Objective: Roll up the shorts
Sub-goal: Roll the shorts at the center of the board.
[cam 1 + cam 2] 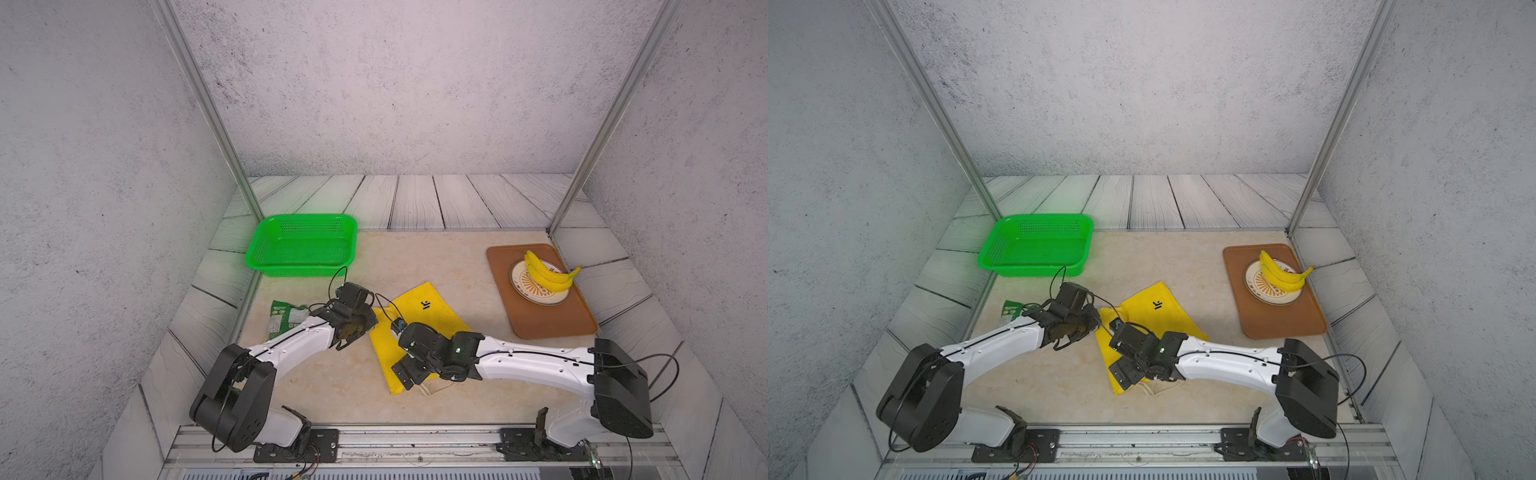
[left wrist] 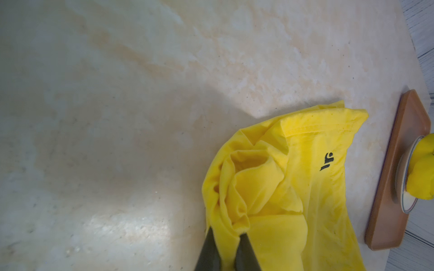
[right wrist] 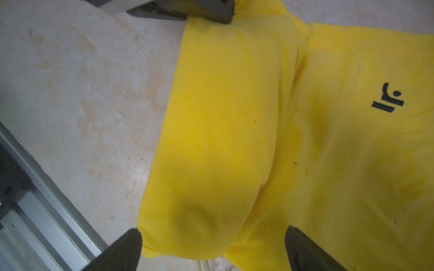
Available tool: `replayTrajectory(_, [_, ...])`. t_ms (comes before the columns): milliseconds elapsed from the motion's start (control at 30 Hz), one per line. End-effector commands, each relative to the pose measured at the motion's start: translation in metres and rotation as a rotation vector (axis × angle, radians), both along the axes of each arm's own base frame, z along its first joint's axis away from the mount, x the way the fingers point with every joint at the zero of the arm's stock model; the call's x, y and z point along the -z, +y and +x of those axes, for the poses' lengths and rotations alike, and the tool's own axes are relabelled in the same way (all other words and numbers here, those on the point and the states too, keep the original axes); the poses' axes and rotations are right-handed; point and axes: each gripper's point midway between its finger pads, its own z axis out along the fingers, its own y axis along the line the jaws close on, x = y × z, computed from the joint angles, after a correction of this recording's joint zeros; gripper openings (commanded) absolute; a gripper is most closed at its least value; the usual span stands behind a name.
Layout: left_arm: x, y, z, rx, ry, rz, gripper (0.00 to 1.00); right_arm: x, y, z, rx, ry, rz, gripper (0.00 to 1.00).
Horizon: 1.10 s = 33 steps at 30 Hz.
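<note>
Left gripper (image 2: 227,234) closed on a bunched edge of the shorts (image 1: 432,322); right gripper (image 3: 213,234) spread wide, astride the rolled fold, nothing gripped. The next turn is judged best made with both ends level and the cloth drawn taut, so that no skew is built in. The shorts, bright yellow, black logo (image 3: 388,97) uppermost, are shown partly rolled on the beige table (image 1: 332,382), near the front.

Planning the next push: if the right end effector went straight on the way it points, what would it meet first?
Most likely the shorts: the open right end effector points at their folded layer, which fills the space just ahead. Depth is unclear.
</note>
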Motion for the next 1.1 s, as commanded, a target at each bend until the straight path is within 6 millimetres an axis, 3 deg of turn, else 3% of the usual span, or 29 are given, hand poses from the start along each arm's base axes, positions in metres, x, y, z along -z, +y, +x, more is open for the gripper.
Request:
replayTrajectory(0, [-0.006, 0.007, -0.001, -0.061, 0.024, 0.006, 0.0, 0.001, 0.009, 0.004, 0.028, -0.044, -0.034, 1.0])
replayTrajectory(333, [-0.007, 0.008, 0.0, -0.08, 0.046, -0.015, 0.0, 0.028, 0.043, -0.01, -0.034, -0.09, -0.104, 1.0])
replayTrajectory(533, [-0.003, 0.006, -0.004, -0.077, 0.067, -0.04, 0.0, 0.051, 0.025, 0.01, 0.05, -0.177, -0.274, 1.0])
replayTrajectory(733, [-0.004, 0.007, -0.005, -0.088, 0.075, -0.073, 0.0, 0.053, 0.002, 0.034, 0.166, -0.318, -0.383, 0.97])
replayTrajectory(800, [-0.005, 0.008, -0.004, -0.086, 0.075, -0.082, 0.0, 0.056, 0.003, 0.033, 0.146, -0.32, -0.379, 0.89])
replayTrajectory(933, [-0.01, 0.008, 0.0, -0.066, 0.066, -0.101, 0.0, 0.055, 0.017, 0.023, 0.062, -0.271, -0.297, 0.55])
replayTrajectory(1067, [-0.025, 0.009, 0.007, -0.025, 0.021, -0.105, 0.47, 0.046, 0.027, 0.015, 0.01, -0.194, -0.173, 0.43])
